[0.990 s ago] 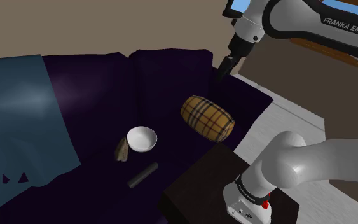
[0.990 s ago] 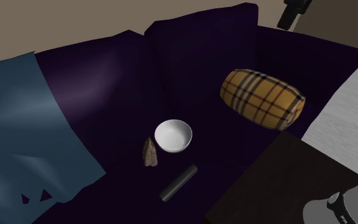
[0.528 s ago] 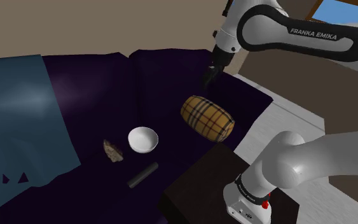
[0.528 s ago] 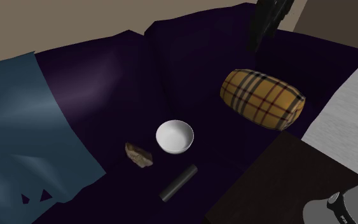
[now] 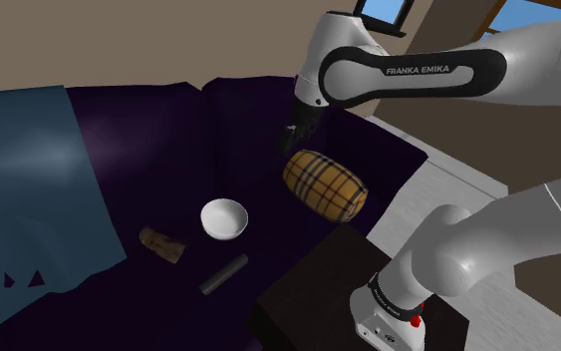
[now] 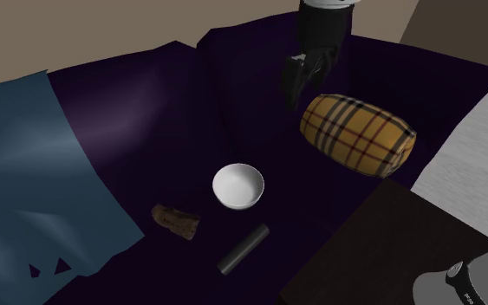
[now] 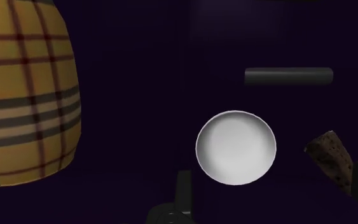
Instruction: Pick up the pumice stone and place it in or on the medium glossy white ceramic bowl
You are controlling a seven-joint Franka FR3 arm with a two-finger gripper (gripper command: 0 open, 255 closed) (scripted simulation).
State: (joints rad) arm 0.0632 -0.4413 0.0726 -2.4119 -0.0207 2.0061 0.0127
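Overhead, the gripper hangs with jaws spread wide and empty, just beside the plaid bolster cushion. The pumice stone lies well apart on the dark purple sofa, past the white bowl. The wrist view catches its pitted brown end; the exterior views show its whole length and a blue blanket.

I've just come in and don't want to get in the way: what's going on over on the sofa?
A white robot arm has the job of putting the stone into the white bowl. Its gripper is open and empty, hanging above the dark purple sofa next to the plaid cushion, well short of both. The stone lies on the seat beside the bowl, not touching it, with a dark cylinder nearby. Nothing has been picked up yet.
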